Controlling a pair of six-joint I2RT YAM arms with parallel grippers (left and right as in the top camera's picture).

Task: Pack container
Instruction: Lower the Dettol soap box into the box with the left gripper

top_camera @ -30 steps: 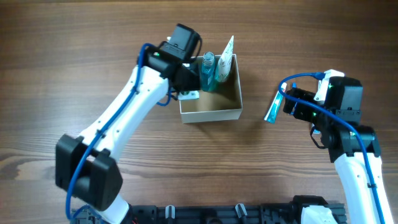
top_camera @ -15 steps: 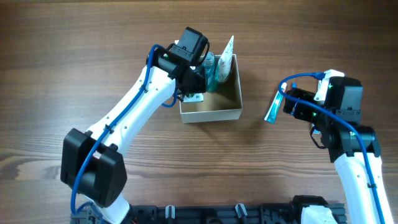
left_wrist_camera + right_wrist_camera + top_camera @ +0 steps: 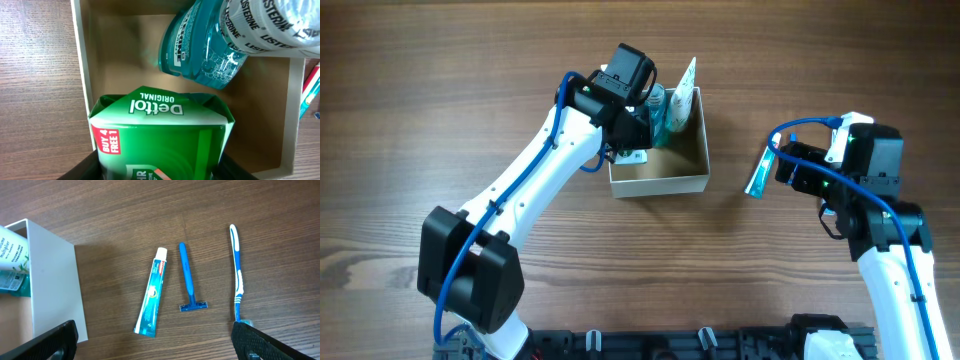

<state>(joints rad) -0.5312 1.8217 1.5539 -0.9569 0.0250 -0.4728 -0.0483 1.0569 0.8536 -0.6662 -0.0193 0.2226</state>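
Left wrist view showed the left gripper grasping a green carton over the container, mouthwash just beyond. Right gripper hung released, container to its left.

The left arm, white links with black joints, reaches from its base at the near edge up and across toward the middle. Its wrist is bent over so that the left gripper points down. Its black fingers press against both sides of a green-and-white cardboard carton. The right arm stands folded up on its own side. The right gripper is aimed toward the left arm and tipped downward, jaws spread wide.
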